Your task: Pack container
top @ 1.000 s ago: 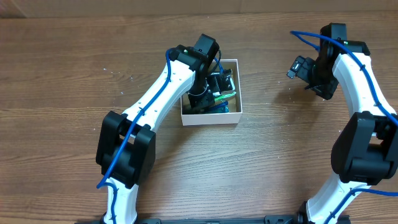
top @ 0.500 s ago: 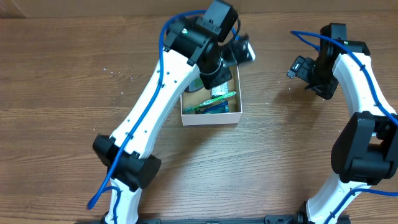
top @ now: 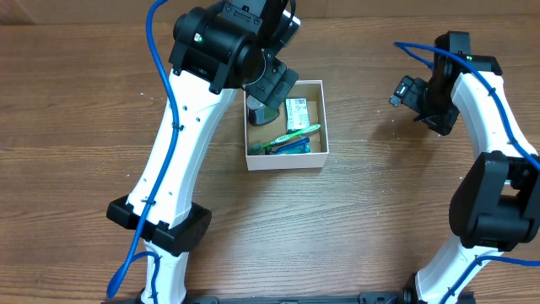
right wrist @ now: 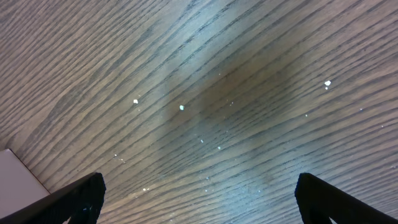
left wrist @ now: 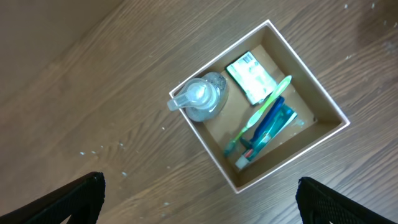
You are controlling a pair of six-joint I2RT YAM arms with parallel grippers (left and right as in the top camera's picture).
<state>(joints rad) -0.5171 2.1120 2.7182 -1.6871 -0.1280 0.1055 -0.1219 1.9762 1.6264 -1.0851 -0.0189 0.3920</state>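
The container (top: 285,160) is a white-walled square box with a brown inside, at mid-table. In the left wrist view the container (left wrist: 309,73) holds a clear pump soap bottle (left wrist: 200,98) upright in one corner, a small green-and-white packet (left wrist: 250,77), a green toothbrush (left wrist: 264,106) and a blue tube (left wrist: 268,127). My left gripper (left wrist: 199,200) hangs high above the box, open, with nothing between its fingers (left wrist: 81,194). My right gripper (top: 405,91) is off to the right of the box. It stands open (right wrist: 199,199) over bare wood.
The table is dark wood with small white specks (right wrist: 181,107). A white corner (right wrist: 18,171) shows at the lower left of the right wrist view. The raised left arm (top: 228,42) covers the box's back left corner from overhead.
My left gripper was down inside the container. It has risen well above it and opened, and the soap bottle now stands in the box. The right arm has not moved.
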